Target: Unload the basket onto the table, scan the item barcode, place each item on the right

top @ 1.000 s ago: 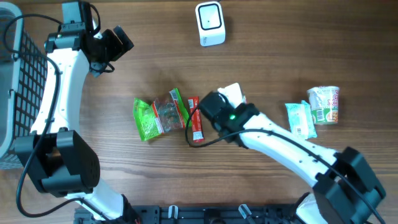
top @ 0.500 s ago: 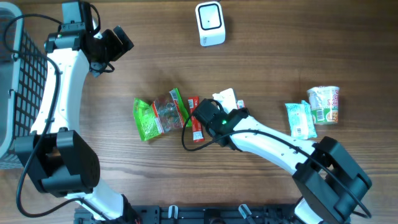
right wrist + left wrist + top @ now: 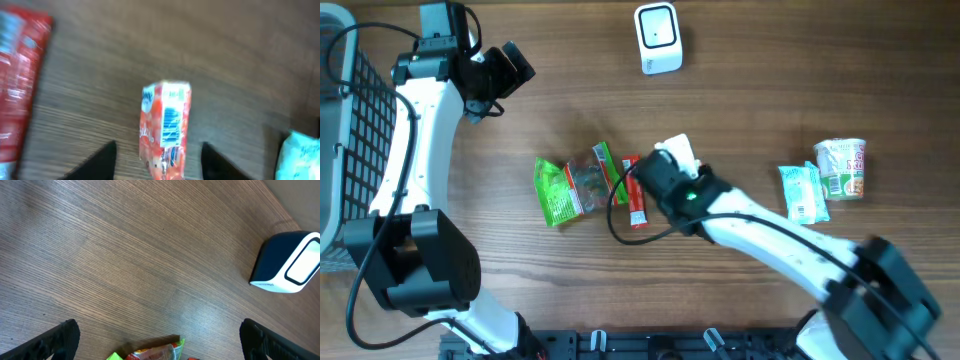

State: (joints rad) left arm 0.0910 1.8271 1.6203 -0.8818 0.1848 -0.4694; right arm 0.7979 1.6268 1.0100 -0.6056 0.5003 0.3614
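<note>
A small orange-red packet (image 3: 167, 125) with a blue-and-white barcode facing up lies on the wooden table. It is between the fingers of my right gripper (image 3: 161, 164), which is open, with a gap of table on each side of the packet. From overhead the packet (image 3: 677, 152) is mostly hidden by the right gripper (image 3: 665, 168). The white scanner (image 3: 657, 38) stands at the table's far middle and appears again as the scanner (image 3: 290, 262) in the left wrist view. My left gripper (image 3: 515, 65) hangs open and empty at the far left, its fingers (image 3: 60, 340) wide apart.
A green packet (image 3: 560, 190) and a red stick packet (image 3: 634, 192) lie left of the right gripper. A light-blue packet (image 3: 803, 192) and a noodle cup (image 3: 842, 168) sit at the right. A wire basket (image 3: 342, 130) is at the left edge.
The right gripper's jaws have gone from shut on the orange-red packet to open around it, after shifting it slightly left. The left arm has not moved.
</note>
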